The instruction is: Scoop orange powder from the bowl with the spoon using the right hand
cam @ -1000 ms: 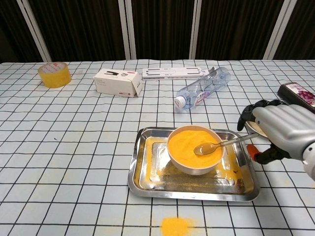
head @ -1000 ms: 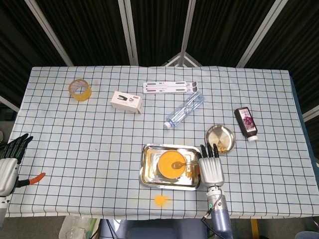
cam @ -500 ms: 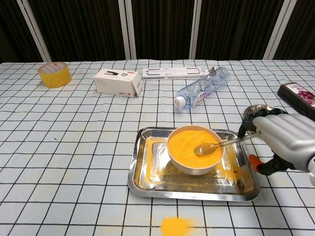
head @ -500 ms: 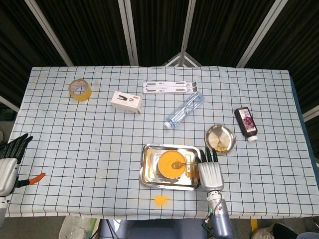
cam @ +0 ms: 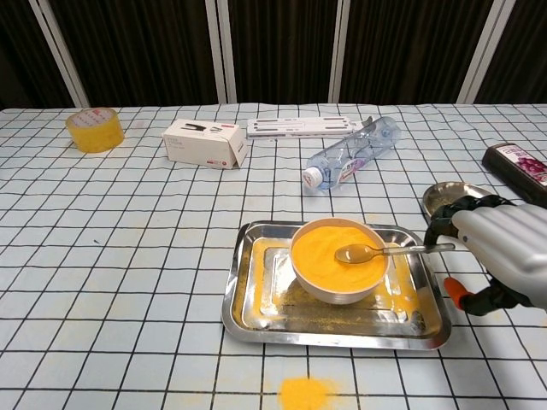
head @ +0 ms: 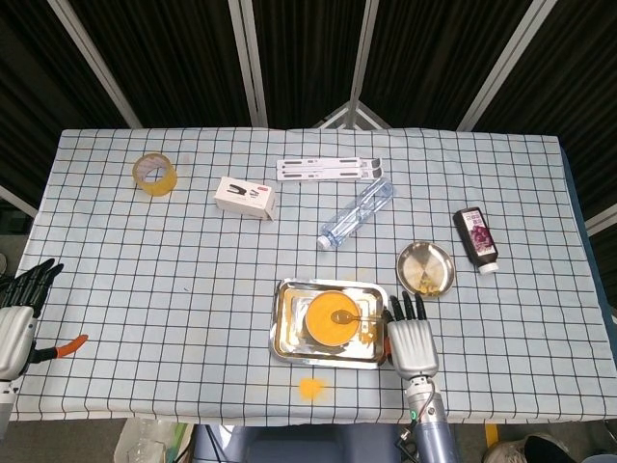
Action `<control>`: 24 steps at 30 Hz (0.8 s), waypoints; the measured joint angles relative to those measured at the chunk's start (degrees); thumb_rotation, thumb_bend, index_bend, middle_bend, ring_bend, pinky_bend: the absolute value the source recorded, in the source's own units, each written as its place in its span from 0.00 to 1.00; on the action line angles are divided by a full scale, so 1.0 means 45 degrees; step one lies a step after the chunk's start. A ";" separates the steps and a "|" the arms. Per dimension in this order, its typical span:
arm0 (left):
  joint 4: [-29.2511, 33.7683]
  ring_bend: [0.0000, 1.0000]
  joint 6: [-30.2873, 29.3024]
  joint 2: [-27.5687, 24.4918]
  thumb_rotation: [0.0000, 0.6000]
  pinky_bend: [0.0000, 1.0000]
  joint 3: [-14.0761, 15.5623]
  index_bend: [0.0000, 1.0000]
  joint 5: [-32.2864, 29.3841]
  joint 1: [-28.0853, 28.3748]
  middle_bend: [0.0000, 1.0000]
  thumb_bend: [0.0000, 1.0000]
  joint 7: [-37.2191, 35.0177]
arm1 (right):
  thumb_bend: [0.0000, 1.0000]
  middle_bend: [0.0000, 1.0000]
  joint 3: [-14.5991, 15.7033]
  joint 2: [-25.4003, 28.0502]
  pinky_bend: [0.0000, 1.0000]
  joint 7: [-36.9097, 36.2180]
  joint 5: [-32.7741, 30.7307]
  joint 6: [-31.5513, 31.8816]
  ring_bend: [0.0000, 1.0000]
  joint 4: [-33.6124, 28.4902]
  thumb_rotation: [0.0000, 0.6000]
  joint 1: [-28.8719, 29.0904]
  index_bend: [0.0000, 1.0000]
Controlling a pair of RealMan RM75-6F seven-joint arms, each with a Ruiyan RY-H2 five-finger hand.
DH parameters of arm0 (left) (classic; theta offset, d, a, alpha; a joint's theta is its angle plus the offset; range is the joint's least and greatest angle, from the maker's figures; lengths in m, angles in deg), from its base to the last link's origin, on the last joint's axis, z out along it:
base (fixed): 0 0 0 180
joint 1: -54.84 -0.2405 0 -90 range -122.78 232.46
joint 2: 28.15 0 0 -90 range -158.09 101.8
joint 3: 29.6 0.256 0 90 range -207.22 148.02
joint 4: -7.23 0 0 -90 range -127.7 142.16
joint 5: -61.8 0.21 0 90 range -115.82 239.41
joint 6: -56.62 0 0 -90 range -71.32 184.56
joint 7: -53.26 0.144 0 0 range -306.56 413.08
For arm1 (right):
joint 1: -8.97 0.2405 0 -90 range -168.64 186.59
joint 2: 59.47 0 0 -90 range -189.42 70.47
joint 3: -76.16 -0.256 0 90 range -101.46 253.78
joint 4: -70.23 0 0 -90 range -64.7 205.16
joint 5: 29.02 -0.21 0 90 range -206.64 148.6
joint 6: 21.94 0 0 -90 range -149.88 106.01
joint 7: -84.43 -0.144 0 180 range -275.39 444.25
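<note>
Bowl [cam: 339, 260] of orange powder [cam: 329, 246] sits in a steel tray [cam: 256, 307] at the near edge of the bench [cam: 128, 231]. Spoon [cam: 376, 252] lies across the bowl rim, its scoop resting on the powder, handle pointing toward the right hand [cam: 504, 256].

Right hand is just beside the tray's right edge, fingers [head: 406, 309] reaching toward the handle tip. Chest view puts the dark fingertips at the handle end; whether they grip it or only touch it, I cannot tell. Left hand [head: 17, 313] is at the far left bench edge, fingers spread, holding nothing.

Step, as judged: securing the spoon handle; no scoop yet.

Next move calls for a firm pinch on the handle, then dipping the spoon under the powder and lifting level.

Risk: spilt powder [cam: 305, 391] already lies on the cloth in front of the tray, so a tilt would add more.
</note>
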 measured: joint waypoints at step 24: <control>-0.0037 0.00 0.0069 -0.0100 1.00 0.00 -0.0011 0.00 0.0003 0.0030 0.00 0.00 -0.0329 | 0.53 0.41 -0.0426 -0.0570 0.00 -0.0322 0.0808 -0.0494 0.10 0.0997 1.00 0.0595 0.34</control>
